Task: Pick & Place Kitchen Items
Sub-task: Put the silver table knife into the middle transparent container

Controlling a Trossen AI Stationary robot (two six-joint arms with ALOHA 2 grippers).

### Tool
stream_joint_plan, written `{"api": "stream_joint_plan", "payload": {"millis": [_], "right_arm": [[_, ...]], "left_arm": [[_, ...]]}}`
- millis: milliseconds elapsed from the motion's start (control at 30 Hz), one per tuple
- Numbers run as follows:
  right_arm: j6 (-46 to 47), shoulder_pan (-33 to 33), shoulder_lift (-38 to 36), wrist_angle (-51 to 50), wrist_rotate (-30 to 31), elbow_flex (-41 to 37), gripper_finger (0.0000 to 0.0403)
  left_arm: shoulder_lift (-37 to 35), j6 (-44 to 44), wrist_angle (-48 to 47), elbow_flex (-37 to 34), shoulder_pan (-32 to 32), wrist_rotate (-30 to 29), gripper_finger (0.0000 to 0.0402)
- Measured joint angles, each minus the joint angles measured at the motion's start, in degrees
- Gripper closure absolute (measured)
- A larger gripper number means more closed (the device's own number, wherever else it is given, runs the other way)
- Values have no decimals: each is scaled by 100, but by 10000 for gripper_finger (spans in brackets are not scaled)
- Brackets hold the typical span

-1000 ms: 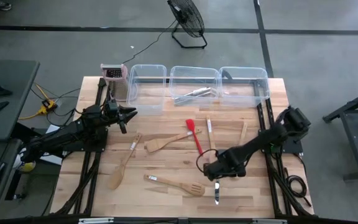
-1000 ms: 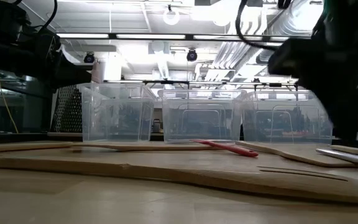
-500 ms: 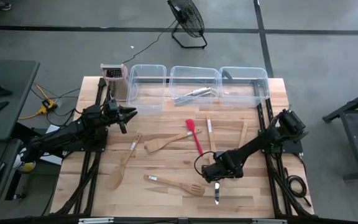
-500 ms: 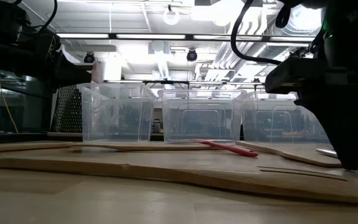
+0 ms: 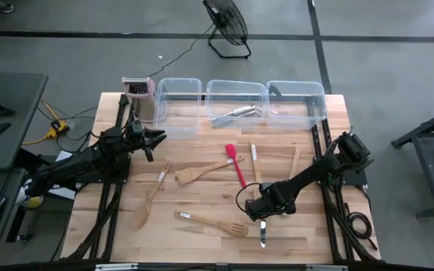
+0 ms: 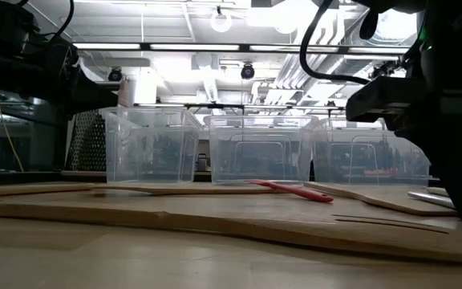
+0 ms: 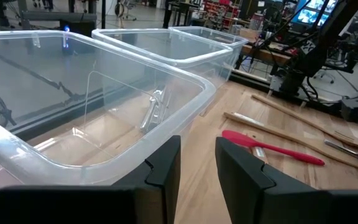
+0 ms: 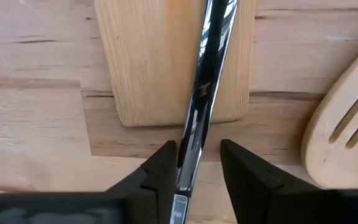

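Observation:
My right gripper [image 5: 261, 214] is down at the table near its front right, open. In the right wrist view its fingers [image 8: 197, 157] stand on either side of a silvery metal utensil handle [image 8: 205, 81], which lies across a flat wooden blade [image 8: 148, 68]. Whether the fingers touch the handle cannot be told. The utensil's near end [image 5: 262, 236] shows below the gripper. A red spatula [image 5: 236, 163], wooden spoons [image 5: 148, 202], a wooden spatula [image 5: 202, 172] and a slotted spatula [image 5: 215, 225] lie flat on the table. My left gripper [image 5: 159, 137] hovers open beside the left tub [image 7: 104, 124].
Three clear tubs [image 5: 178, 102] [image 5: 236, 104] [image 5: 296, 102] stand in a row along the far edge; the middle one holds metal tongs [image 5: 236, 113]. A box grater [image 5: 138, 92] stands at the far left corner. More slim utensils [image 5: 255, 162] [image 5: 294, 159] lie right of the red spatula.
My right gripper has come down to the table and shifted a little toward the left and near edges, ending over the metal utensil. The left arm and the utensils have kept still.

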Motion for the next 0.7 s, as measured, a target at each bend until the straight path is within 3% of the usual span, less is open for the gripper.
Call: {"api": "stream_joint_plan", "payload": {"millis": [467, 700], "right_arm": [[-126, -26, 1, 29, -26, -7, 372], [-374, -32, -51, 138, -334, -17, 374]], "left_arm": [[1, 0, 0, 0, 0, -2, 300], [-1, 0, 0, 0, 1, -2, 300]]}}
